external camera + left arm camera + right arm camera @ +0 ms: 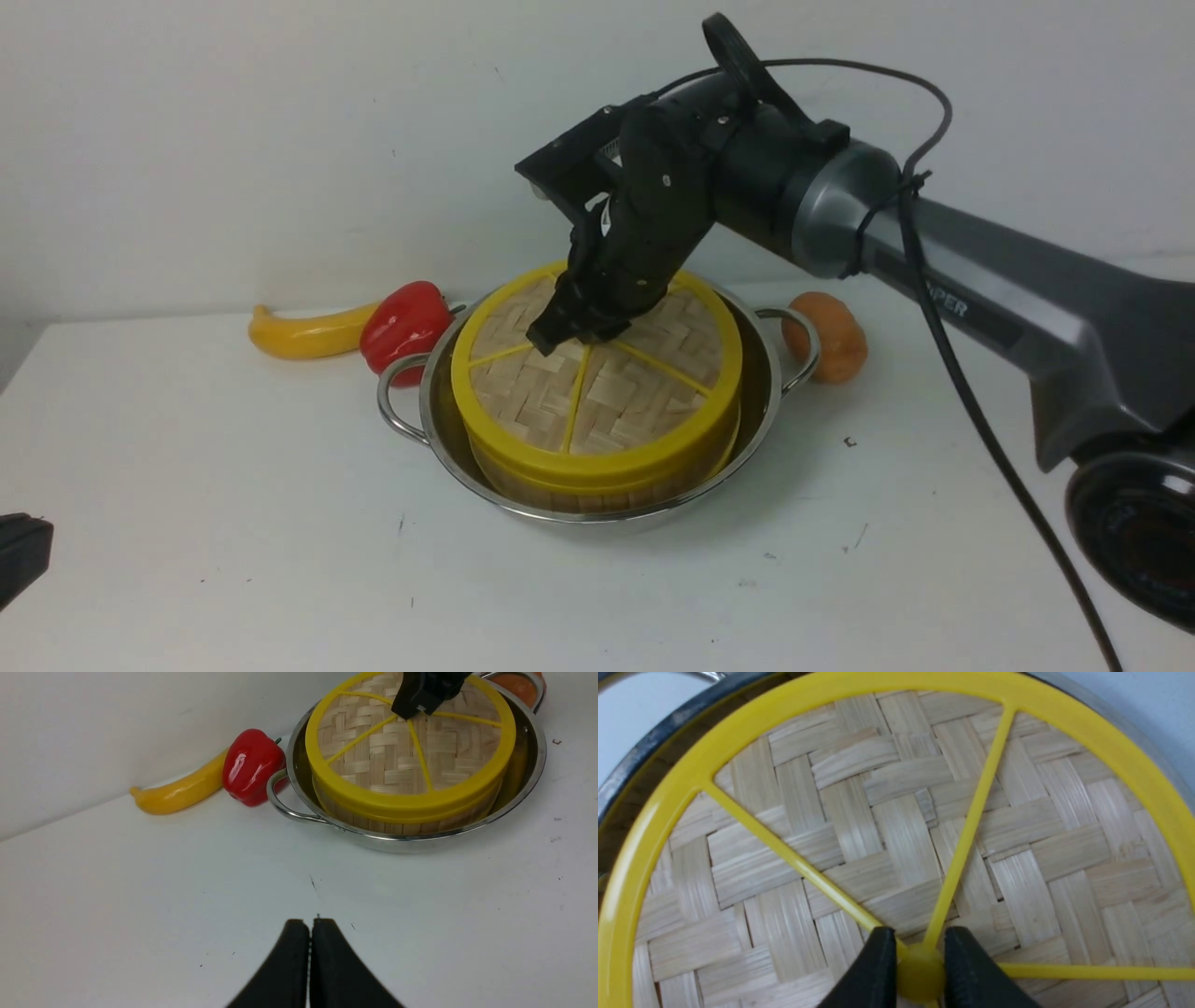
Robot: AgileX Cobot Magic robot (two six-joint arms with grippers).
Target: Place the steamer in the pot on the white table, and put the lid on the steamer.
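Observation:
The shiny steel pot (pixel 775 401) (pixel 532 772) stands mid-table on the white table (pixel 233 523). Inside it sits the bamboo steamer (pixel 597 485) (pixel 411 823); only its side wall shows. The woven lid (pixel 616 401) (pixel 397 760) (pixel 878 826) with yellow rim and spokes lies flat on top of the steamer. My right gripper (pixel 569 338) (pixel 920 956) reaches down onto the lid's centre, shut on the yellow hub where the spokes meet. My left gripper (pixel 310 928) hovers high over bare table near the front left, fingers pressed together and holding nothing; only a dark corner of it (pixel 19 551) shows in the front view.
A yellow toy banana (pixel 303 334) (pixel 177 793) and a red toy pepper (pixel 406 322) (pixel 252 765) lie just left of the pot by the back wall. An orange vegetable (pixel 831 336) (pixel 516 683) lies behind the pot's right handle.

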